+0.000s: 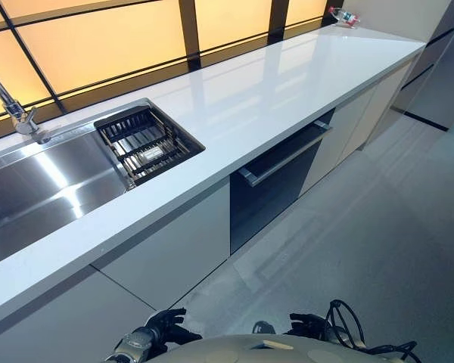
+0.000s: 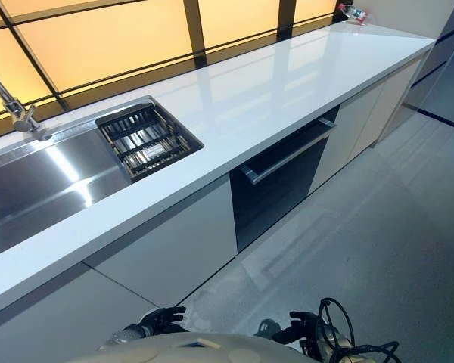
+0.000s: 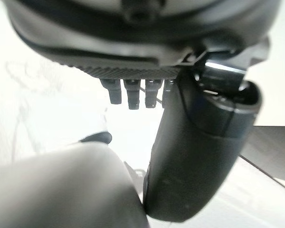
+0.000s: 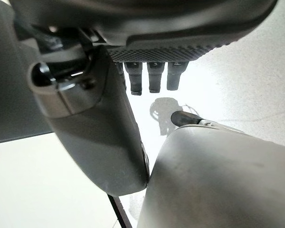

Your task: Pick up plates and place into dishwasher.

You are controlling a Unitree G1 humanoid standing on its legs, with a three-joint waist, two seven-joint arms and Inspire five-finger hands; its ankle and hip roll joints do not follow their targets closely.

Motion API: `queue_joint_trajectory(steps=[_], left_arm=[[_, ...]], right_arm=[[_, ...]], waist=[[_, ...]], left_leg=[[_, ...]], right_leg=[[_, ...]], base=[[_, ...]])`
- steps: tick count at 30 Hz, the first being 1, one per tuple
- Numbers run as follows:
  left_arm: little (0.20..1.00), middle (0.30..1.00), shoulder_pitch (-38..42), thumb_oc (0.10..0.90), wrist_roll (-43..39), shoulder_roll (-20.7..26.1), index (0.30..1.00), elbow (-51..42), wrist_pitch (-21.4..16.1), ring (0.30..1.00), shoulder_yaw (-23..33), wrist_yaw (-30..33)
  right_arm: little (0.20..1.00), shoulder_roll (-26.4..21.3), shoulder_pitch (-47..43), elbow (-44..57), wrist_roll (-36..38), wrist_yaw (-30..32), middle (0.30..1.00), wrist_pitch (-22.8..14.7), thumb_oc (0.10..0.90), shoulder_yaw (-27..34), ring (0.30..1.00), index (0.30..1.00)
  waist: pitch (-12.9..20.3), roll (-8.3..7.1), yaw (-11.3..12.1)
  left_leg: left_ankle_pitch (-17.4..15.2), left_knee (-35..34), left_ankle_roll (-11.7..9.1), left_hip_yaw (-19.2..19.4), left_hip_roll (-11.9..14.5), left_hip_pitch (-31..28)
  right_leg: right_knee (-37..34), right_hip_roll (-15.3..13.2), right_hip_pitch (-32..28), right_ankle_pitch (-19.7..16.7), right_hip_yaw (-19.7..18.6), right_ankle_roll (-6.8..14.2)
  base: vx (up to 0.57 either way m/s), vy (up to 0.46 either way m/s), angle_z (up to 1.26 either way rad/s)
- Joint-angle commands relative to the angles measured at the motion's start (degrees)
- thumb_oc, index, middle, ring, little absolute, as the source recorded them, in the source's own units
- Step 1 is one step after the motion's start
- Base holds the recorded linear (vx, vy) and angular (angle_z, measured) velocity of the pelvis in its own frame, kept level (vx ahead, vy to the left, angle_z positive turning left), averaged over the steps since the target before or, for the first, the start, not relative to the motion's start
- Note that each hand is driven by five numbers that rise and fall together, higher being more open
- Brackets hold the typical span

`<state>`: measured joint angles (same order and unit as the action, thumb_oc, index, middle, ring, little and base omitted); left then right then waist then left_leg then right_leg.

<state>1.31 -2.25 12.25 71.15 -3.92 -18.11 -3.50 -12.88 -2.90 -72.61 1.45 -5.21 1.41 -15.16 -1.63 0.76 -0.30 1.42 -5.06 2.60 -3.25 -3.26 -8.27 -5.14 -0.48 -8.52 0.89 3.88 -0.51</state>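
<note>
My left hand [image 1: 165, 325] and right hand [image 1: 312, 327] hang low, fingers relaxed and holding nothing. Ahead of them, between white cabinet fronts, stands the dark built-in dishwasher [image 1: 276, 181], its door seemingly closed. Up left, a black wire rack [image 1: 145, 141] sits in the steel sink [image 1: 38, 189].

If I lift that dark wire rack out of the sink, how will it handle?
The dark wire rack probably stays stiff, being metal bars. It seems seated snugly in the steel sink, so it may bind. Open bars should offer fingers purchase.
</note>
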Motion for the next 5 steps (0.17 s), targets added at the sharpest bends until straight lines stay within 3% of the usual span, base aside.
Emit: queue_joint_trajectory(steps=[1, 5], left_arm=[[0.900, 0.900, 2.02, 0.800, -3.26, -1.20, 0.900, 2.83, 1.02, 0.900, -0.08, 4.70], [0.900, 0.900, 2.35, 0.800, -2.13, -2.65, 0.900, 2.90, -1.03, 0.900, 0.70, 4.69]], right_arm=[[0.900, 1.90, 0.08, -0.73, -4.79, 0.78, 0.900, -0.88, 0.800, -5.57, 0.900, 0.900], [0.900, 2.67, -0.78, -1.56, 3.97, 2.62, 0.900, 1.66, 0.800, -3.54, 0.900, 0.900]], waist=[[-1.86, -0.70, 1.18], [-1.53, -0.90, 1.82]], left_leg=[[-1.04, 0.06, 0.14, 1.16, -0.88, 1.57], [-1.21, 0.06, 0.24, 0.74, -1.12, 1.39]], right_leg=[[0.42, -0.95, 2.27, -4.09, 0.06, 3.11], [0.41, -0.96, 1.94, -3.87, 0.74, 2.90]], base=[[0.01, -0.003, 0.05], [0.02, -0.009, 0.10]])
